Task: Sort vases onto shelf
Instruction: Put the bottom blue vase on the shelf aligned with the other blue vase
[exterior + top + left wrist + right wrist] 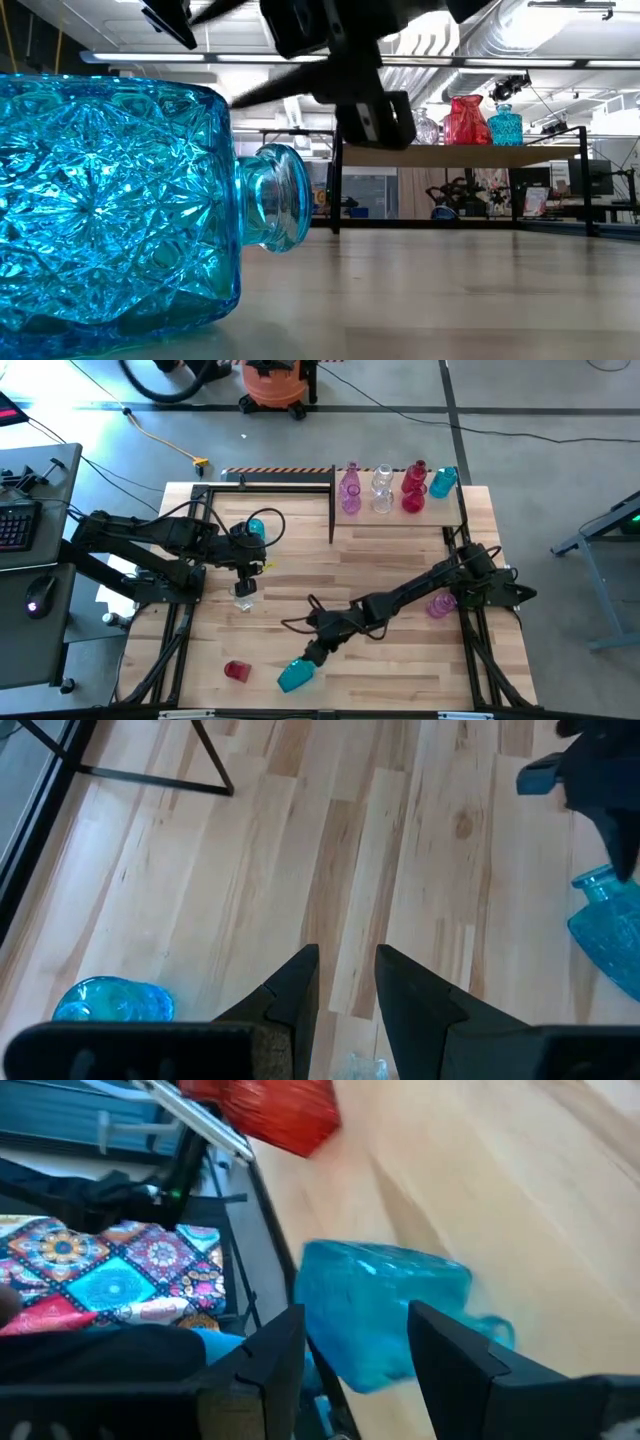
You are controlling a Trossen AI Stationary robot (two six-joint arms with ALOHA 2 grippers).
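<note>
The right end effector reached toward the table's front edge, fingers spread above a teal vase lying on its side there, not visibly clamped on it. A red vase lay just beside it. The left end effector hung near the table's left edge over a clear vase, fingers slightly parted, holding nothing. Four vases stood on the shelf at the back right corner.

Open tabletop is being left clear between the arms, while the near edge is being blocked by a toppled teal vase and red vase.
</note>
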